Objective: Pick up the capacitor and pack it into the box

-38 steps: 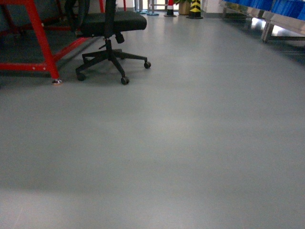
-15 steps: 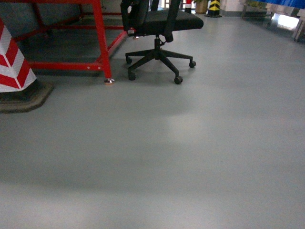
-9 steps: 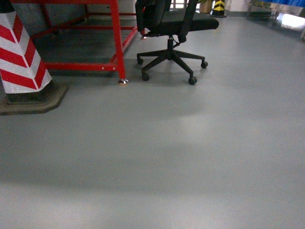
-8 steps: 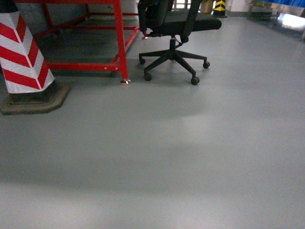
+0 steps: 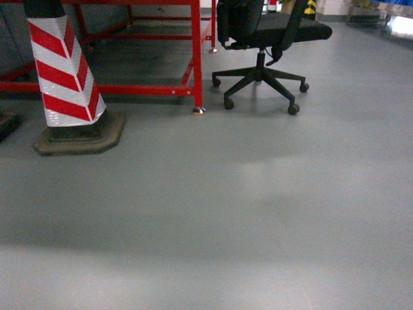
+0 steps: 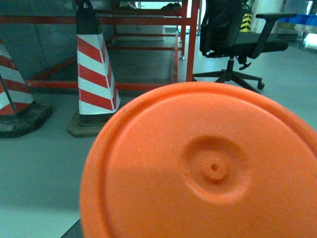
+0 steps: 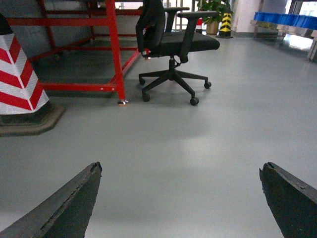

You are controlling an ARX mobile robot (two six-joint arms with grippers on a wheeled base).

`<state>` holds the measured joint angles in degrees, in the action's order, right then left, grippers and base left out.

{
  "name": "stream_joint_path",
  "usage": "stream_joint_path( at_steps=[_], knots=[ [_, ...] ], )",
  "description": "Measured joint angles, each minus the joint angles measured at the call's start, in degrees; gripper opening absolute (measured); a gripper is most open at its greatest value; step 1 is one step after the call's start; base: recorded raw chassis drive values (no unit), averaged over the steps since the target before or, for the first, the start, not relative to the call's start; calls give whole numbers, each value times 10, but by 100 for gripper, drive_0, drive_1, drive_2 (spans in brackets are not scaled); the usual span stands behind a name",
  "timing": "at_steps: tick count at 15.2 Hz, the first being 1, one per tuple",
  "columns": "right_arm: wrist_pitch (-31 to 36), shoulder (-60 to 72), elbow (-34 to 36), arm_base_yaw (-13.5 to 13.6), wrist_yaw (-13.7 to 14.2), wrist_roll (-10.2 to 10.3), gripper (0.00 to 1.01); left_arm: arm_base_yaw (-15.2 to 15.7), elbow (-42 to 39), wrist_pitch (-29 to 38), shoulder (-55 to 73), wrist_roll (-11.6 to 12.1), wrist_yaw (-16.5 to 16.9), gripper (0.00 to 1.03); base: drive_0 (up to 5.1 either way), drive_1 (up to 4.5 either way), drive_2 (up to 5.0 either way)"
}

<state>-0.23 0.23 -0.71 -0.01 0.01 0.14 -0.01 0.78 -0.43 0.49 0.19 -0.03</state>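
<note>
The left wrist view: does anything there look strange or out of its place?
Yes. The capacitor fills most of that view, its round orange end face right in front of the lens, so the left hand itself is hidden. Behind it, the striped cone, red frame and office chair stand upright; nothing is spilled or damaged.

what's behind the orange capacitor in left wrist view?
Behind the capacitor: red-white striped cone, red frame, black office chair and grey floor. The capacitor's end face fills the lower frame, hiding the left jaws and the floor below.
</note>
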Motion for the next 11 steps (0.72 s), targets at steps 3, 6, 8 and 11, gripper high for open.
stream_joint_path(
  at_steps=[3, 6, 8, 11],
  knots=[
    [0, 0, 0, 0, 0, 0, 98, 0, 0, 1, 0, 0, -1, 44, -503, 243, 243],
    [-1, 0, 0, 0, 0, 0, 98, 0, 0, 0, 0, 0, -1, 44, -503, 243, 243],
    [0, 0, 0, 0, 0, 0, 98, 0, 0, 0, 0, 0, 0, 44, -503, 243, 243],
    [-1, 0, 0, 0, 0, 0, 98, 0, 0, 1, 0, 0, 0, 44, -503, 243, 243]
  ],
)
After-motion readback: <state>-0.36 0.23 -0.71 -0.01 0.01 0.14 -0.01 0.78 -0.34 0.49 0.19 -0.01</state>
